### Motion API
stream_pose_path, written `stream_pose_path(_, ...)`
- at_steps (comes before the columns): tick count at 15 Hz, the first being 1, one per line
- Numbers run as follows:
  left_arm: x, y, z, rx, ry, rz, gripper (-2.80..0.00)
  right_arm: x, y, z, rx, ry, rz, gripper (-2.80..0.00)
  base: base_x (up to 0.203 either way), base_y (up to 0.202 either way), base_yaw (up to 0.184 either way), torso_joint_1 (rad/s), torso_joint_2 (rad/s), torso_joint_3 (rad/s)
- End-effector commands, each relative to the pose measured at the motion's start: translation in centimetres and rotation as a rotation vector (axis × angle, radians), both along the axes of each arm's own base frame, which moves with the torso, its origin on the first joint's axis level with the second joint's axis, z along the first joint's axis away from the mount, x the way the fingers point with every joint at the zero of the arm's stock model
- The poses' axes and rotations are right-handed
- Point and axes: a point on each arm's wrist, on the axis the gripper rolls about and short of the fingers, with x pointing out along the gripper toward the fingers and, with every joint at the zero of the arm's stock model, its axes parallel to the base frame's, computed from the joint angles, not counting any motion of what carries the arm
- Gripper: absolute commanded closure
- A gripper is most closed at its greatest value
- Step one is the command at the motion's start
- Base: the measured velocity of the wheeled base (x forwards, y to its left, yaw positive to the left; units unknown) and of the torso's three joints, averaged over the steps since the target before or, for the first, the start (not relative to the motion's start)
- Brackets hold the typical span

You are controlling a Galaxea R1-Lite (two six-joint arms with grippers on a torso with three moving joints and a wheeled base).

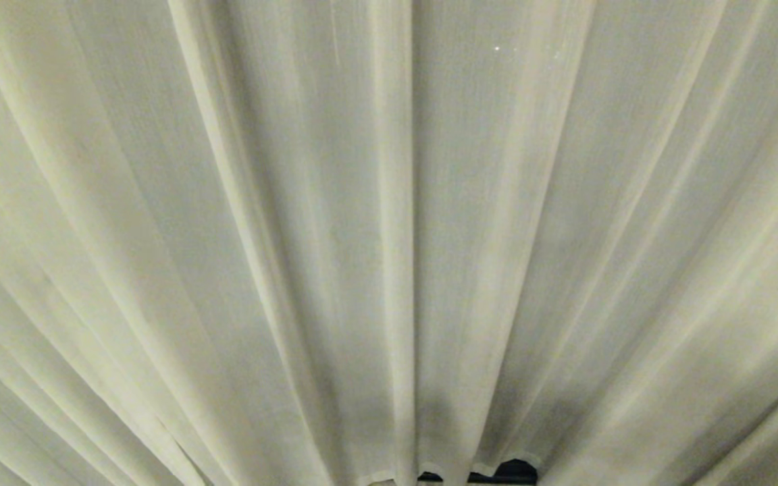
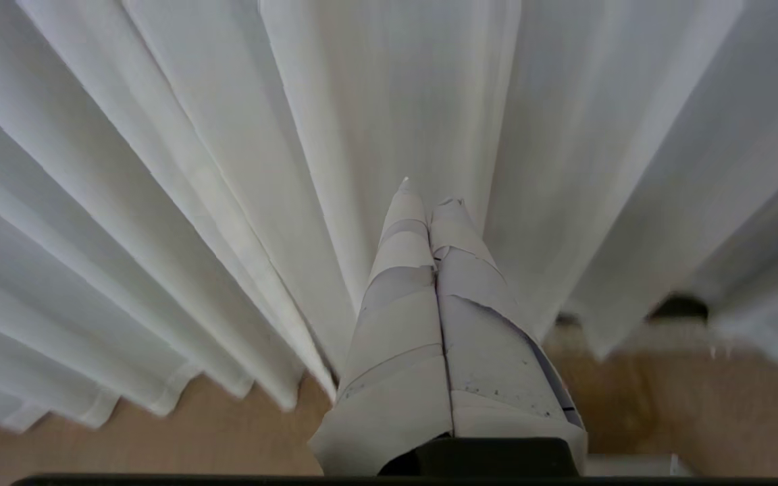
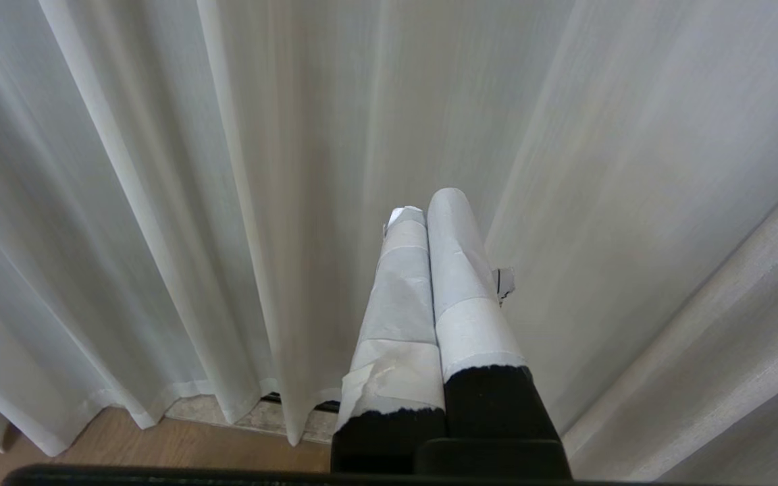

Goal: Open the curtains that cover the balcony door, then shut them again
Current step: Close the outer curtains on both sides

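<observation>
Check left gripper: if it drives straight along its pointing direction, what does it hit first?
Most likely the curtains. The left gripper, jaws shut and holding nothing, points at a pleated fold with nothing in between as far as the wrist view shows. The gap to the fabric is hard to judge.

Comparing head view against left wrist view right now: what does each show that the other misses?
Both views: the seam where the two curtains meet, with a small dark gap under the hem, probably the balcony door frame. Neither arm appears in the head view.
Only the left wrist view: the left gripper, tape-wrapped, jaws shut and holding nothing, pointing at the pleats, plus the wooden floor beneath the hems.
Both: drawn cream curtains filling the frame, glass not visible.
</observation>
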Motion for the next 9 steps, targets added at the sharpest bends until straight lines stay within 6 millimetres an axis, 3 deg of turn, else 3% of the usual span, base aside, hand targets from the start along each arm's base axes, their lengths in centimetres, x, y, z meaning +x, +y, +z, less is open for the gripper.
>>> stream_pose_path(1, -1.11, 0.01, -0.15, -0.018, -0.142, 0.016, 0.00, 0.01, 0.00, 0.00, -0.001, 0.002, 0.000, 0.00, 0.000, 0.000, 0.000, 0.000, 0.00, 0.000)
stream_pose_path(3, -1.74, 0.01, -0.34, -0.026, -0.223, 0.021, 0.00, 0.01, 0.00, 0.00, -0.001, 0.002, 0.000, 0.00, 0.000, 0.000, 0.000, 0.000, 0.00, 0.000)
stream_pose_path(9, -1.76, 0.01, -0.35, -0.031, -0.223, 0.024, 0.00, 0.01, 0.00, 0.00, -0.001, 0.002, 0.001, 0.00, 0.000, 0.000, 0.000, 0.000, 0.00, 0.000)
